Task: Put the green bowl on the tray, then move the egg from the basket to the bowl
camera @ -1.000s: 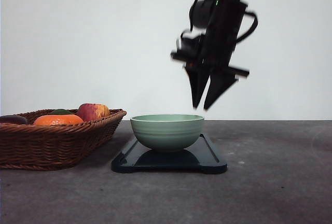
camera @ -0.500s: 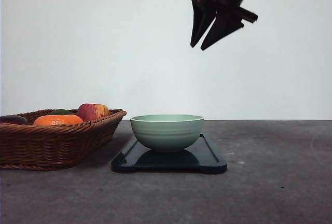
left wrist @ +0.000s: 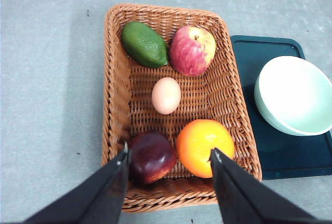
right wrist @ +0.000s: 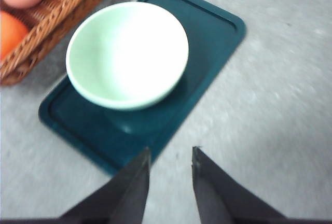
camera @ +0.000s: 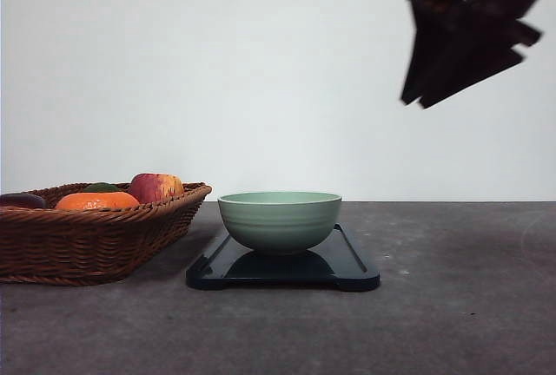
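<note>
the first half of my job looks done: the green bowl sits upright on the tray, near the tray's middle, and it is empty. the tray lies flat on the table, with the basket just beside it at nine o'clock in the front view.

what is left is the egg. it lies alone near the middle of the basket floor; seen from my left wrist, an avocado is at eleven o'clock of it, an apple at one o'clock, an orange at five o'clock and a dark red fruit at seven o'clock. none of them touches it.

my left end effector hangs above the basket with its fingers spread wide and nothing between them. my right end effector is high above the table, at about two o'clock of the bowl in the front view, fingers a little apart and empty.

i judge the egg transfer not yet begun.
</note>
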You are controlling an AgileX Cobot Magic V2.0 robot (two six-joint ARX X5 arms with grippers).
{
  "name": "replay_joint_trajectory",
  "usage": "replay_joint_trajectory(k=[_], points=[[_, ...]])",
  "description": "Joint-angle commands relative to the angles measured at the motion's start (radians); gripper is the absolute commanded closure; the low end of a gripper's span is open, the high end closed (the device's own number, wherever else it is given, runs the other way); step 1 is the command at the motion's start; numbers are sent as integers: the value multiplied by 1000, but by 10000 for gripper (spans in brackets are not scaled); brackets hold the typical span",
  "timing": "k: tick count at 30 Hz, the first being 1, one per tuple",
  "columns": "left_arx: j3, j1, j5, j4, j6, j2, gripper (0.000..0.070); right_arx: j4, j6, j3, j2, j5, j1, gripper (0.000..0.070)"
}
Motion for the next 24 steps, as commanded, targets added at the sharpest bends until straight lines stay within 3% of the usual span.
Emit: replay_joint_trajectory(k=[1, 12, 22, 24], points=[[23, -2, 21, 5, -2, 7, 389, 17, -7, -31, -49, 8, 4, 542], [58, -40, 54, -24, 1, 77, 388, 3, 56, -225, -349, 52, 4, 542], [276, -69, 51, -153, 38, 391, 373, 15, 65, -225, -365, 52, 4, 542], [312, -69, 51, -154, 48, 457, 316, 24, 65, -225, -365, 52, 4, 542]])
